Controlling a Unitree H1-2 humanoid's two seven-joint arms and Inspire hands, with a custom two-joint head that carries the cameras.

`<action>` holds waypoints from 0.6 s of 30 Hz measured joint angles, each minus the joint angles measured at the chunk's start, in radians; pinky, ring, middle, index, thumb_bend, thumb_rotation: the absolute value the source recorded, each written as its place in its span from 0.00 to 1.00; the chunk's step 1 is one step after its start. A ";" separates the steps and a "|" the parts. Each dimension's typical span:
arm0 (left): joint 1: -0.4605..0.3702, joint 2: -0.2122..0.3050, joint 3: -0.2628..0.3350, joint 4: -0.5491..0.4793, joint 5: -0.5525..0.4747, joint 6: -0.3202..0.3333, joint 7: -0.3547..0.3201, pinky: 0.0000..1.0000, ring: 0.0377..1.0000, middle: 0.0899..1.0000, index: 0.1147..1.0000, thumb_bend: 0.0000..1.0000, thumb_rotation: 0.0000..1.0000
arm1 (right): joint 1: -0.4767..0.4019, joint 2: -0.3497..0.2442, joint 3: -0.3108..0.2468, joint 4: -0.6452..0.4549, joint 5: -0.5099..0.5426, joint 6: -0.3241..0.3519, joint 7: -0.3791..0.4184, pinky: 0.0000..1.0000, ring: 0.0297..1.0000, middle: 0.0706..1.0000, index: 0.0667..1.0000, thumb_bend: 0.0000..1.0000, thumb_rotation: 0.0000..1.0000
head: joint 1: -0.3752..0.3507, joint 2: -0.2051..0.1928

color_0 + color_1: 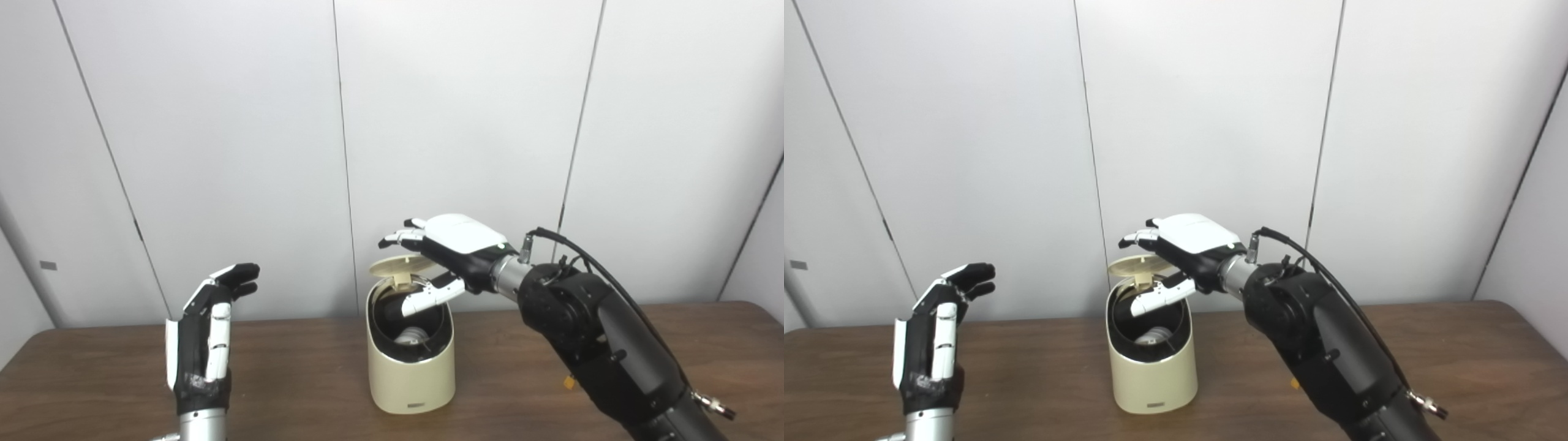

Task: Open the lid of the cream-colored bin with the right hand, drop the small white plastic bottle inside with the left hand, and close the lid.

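The cream-colored bin (411, 373) stands mid-table with its round lid (398, 265) raised at the back. Inside the dark opening lies the small white bottle (411, 335). My right hand (450, 248) hovers over the bin, palm down, fingers spread above the lid's top and the thumb hanging down into the opening; it holds nothing. My left hand (205, 337) stands upright over the table's left side, well away from the bin, fingers apart and empty.
The brown wooden table (294, 373) runs across the whole view, backed by a white panelled wall (245, 122). My right forearm (612, 343) crosses the table's right half, with a black cable (588, 257) looping above it.
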 measured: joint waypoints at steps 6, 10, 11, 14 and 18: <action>0.000 0.000 0.000 0.000 0.002 0.000 0.000 0.71 0.72 0.67 0.62 0.44 0.84 | 0.009 -0.005 0.002 -0.018 0.005 0.014 0.011 1.00 1.00 0.93 0.90 0.97 0.96 | -0.002 0.015; 0.000 0.000 0.000 -0.003 0.002 0.000 -0.001 0.72 0.73 0.67 0.62 0.43 0.84 | 0.041 -0.016 0.003 -0.047 0.005 0.033 0.012 1.00 1.00 0.94 0.90 0.95 0.95 | -0.002 0.023; 0.000 0.000 0.000 -0.006 0.002 0.000 -0.002 0.72 0.73 0.68 0.62 0.43 0.84 | 0.050 -0.019 0.003 -0.051 0.005 0.036 0.013 1.00 1.00 0.94 0.90 0.94 0.95 | -0.002 0.025; 0.000 0.001 0.001 -0.012 -0.001 0.000 -0.006 0.72 0.73 0.68 0.63 0.43 0.85 | 0.081 -0.025 0.004 -0.081 0.005 0.046 0.027 1.00 1.00 0.94 0.90 0.93 0.93 | -0.005 0.031; 0.001 0.001 0.001 -0.012 -0.001 0.000 -0.016 0.72 0.73 0.68 0.62 0.45 0.85 | 0.108 -0.025 0.005 -0.113 0.003 0.073 0.041 1.00 1.00 0.93 0.90 0.93 0.93 | -0.006 0.037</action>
